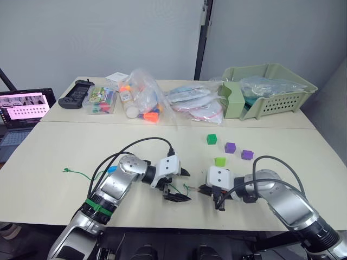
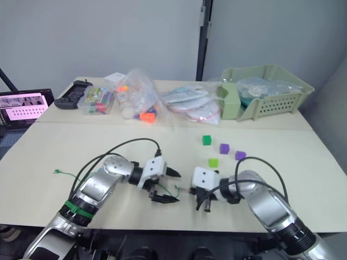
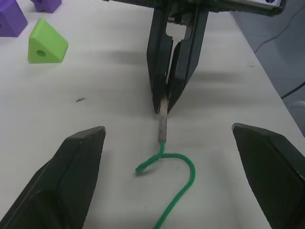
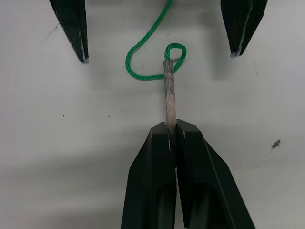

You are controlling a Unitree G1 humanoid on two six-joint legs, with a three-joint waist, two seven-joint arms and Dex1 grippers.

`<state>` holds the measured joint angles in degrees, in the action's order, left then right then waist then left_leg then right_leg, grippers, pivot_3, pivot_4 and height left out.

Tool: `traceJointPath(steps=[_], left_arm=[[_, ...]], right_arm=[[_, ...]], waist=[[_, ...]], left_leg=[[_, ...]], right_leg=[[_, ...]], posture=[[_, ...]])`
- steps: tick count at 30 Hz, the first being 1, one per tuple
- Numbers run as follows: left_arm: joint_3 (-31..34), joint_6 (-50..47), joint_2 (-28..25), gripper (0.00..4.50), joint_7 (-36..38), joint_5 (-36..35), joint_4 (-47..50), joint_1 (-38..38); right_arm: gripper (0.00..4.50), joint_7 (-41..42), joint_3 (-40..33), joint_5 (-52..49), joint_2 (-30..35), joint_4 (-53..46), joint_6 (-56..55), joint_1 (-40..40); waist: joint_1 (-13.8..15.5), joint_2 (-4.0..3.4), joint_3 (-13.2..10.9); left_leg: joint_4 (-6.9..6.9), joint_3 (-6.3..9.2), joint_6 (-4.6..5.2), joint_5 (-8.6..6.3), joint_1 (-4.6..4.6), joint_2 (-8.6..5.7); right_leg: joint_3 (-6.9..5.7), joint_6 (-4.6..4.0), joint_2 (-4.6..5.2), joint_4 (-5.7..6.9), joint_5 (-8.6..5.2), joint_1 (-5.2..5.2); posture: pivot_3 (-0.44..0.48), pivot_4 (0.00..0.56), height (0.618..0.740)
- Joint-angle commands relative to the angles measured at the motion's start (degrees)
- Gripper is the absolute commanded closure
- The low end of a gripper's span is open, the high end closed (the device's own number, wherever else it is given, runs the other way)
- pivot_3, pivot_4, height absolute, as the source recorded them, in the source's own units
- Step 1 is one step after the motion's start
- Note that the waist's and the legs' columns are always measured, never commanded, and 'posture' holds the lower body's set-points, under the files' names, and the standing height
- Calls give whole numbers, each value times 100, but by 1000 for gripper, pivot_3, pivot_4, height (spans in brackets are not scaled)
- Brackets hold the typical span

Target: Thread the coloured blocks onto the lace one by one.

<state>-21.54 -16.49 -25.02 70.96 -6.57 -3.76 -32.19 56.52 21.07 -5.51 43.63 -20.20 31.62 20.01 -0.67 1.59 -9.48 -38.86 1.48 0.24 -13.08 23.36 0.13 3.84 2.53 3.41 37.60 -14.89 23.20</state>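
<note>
Since blocks need stiff end free for threading, right gripper (image 4: 171, 131) pinches lace (image 4: 147, 57) by its pale tip near bench (image 1: 49, 157) front edge; left gripper (image 3: 176, 143) spread wide opposite, empty; green block (image 1: 219, 161) near.

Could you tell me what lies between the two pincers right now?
Only the lace, curling on bare table; the right pincer pinches its stiff tip, the left pincer stands open around it, seen in both wrist views.
</note>
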Motion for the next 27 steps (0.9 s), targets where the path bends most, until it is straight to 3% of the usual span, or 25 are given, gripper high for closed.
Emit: traceJointPath(steps=[1,13,27], left_arm=[[-19,108,87,565,-185,46,108,-40],[-203,161,140,4480,-358,153,40,60],[-150,166,180,4480,-424,156,92,49]], right_arm=[[4500,34,-80,0,32,-211,55,81],[4500,68,-72,14,17,-245,151,122],[4500,95,-181,-138,28,-485,454,32]], waist=[[-1,0,0],[-1,0,0],[-4,0,0]], left_leg=[[0,1,0,0,-1,0],[0,1,0,0,-1,0],[1,1,0,0,-2,0]], right_leg=[[0,0,0,0,0,0],[0,0,0,-1,0,-1],[0,0,0,-2,0,-1]], posture=[[0,150,740],[0,150,740],[0,150,740]])
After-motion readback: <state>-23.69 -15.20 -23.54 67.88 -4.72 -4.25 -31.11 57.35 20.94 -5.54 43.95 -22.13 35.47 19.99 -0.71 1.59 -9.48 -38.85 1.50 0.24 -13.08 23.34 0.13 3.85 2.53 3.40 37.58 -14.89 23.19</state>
